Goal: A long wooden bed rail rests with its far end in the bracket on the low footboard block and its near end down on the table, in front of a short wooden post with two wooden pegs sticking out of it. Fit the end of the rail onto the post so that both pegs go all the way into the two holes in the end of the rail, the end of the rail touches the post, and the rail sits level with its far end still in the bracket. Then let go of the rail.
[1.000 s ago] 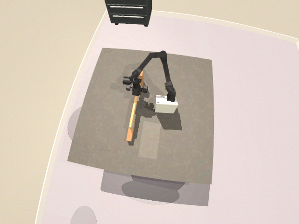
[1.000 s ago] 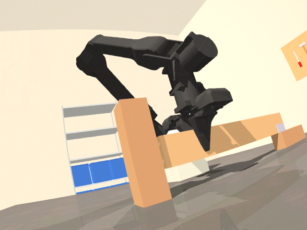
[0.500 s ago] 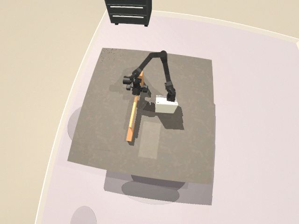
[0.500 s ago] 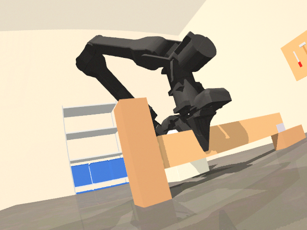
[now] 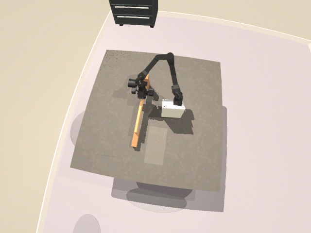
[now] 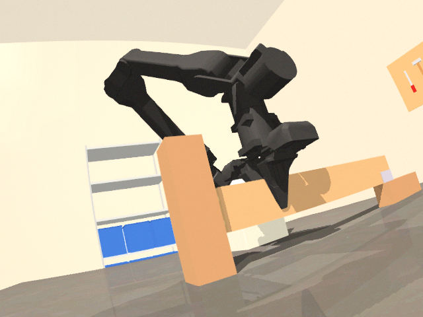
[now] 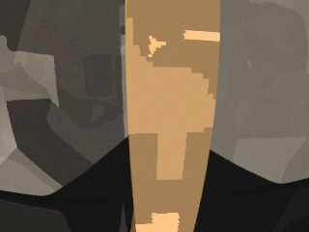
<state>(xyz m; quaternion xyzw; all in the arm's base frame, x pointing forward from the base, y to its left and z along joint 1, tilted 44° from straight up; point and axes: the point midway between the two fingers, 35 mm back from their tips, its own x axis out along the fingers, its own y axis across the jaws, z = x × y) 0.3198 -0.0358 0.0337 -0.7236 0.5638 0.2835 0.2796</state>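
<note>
1 tool (image 6: 278, 191) clamped on rail (image 6: 252, 201) near post (image 6: 194, 208); far end in footboard bracket (image 6: 398, 189)

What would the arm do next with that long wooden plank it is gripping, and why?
Probably open its fingers and let go. In the exterior view the rail looks roughly level, its near end seems to meet the post with no pegs showing, and its far end sits at the footboard block. The gripper is clamped on the rail, so releasing appears to be what remains.
</note>
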